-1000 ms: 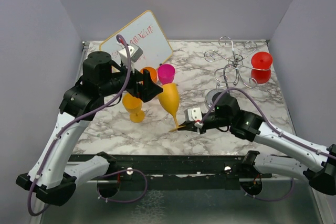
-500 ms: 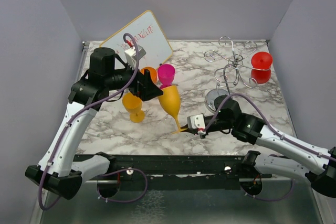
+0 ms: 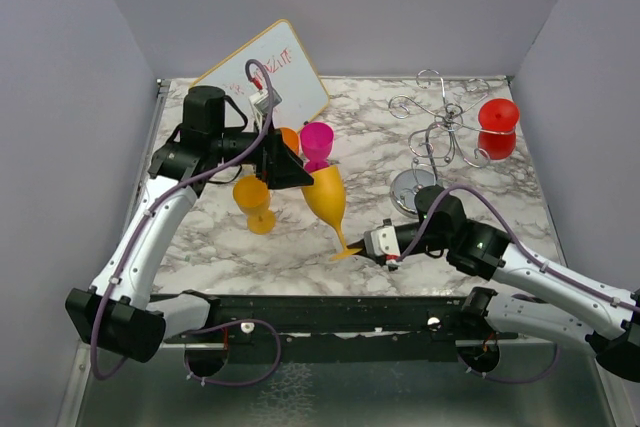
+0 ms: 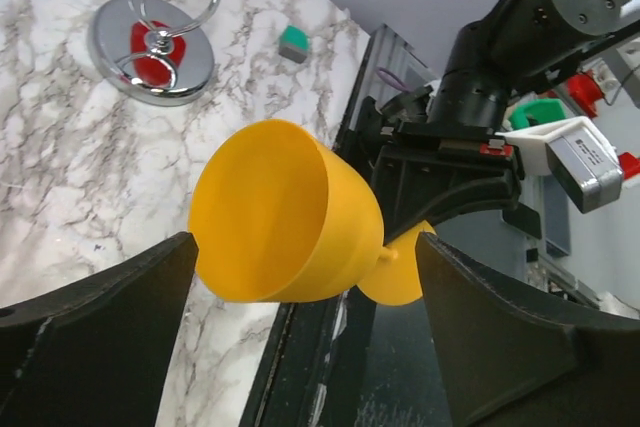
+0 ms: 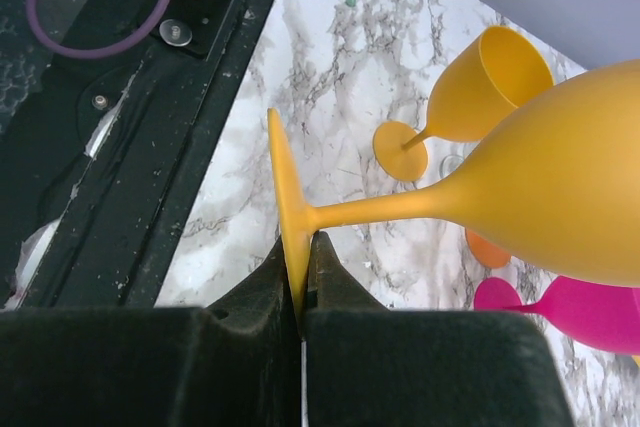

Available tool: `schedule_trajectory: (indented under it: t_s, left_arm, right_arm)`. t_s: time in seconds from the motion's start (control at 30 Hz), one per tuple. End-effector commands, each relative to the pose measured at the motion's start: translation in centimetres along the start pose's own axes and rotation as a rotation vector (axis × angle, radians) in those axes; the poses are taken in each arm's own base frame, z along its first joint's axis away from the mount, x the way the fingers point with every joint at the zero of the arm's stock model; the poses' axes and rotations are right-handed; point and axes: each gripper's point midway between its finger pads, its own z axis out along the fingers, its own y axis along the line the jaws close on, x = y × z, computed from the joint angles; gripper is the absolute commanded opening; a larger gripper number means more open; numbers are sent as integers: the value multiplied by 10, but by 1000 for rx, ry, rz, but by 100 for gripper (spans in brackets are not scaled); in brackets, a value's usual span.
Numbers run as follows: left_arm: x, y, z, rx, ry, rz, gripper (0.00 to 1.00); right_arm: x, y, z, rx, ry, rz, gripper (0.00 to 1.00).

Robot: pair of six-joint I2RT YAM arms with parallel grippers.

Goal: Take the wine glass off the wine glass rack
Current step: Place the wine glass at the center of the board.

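Viewing from top: yellow wine glass (image 3: 325, 197) is tilted at front of bench (image 3: 220, 247), well apart from rack (image 3: 440, 134). Left wrist: left claw (image 4: 300, 277) wide, either side of bowl. Right wrist: right claw (image 5: 300, 282) pinches foot rim. Prob. light, stiff, slippery; stem is better hold.

White-and-grey marbled bench (image 3: 370, 152). Plain pale grey rear wall (image 3: 400, 7), left wall (image 3: 60, 97) and right wall (image 3: 590, 77) enclose it. Black rail (image 3: 330, 309) along near edge. Lighting even, diffuse.
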Motion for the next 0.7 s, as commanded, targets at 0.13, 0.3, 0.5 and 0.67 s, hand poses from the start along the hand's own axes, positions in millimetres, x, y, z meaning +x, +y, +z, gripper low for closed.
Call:
schedule_trajectory:
  t_s: [0.13, 0.3, 0.5, 0.67]
  left_arm:
    - [2, -21, 1, 193, 18, 21, 78]
    - [18, -35, 4, 258, 46, 51, 66]
    - [31, -48, 11, 292, 72, 92, 51]
    - [30, -47, 11, 275, 67, 104, 20]
  right_arm:
    - [-15, 4, 2, -29, -77, -64, 3]
    - [-11, 5, 3, -29, -63, -60, 3]
    - [-10, 4, 4, -30, -62, -60, 3]
    - [-9, 8, 2, -41, -61, -55, 3]
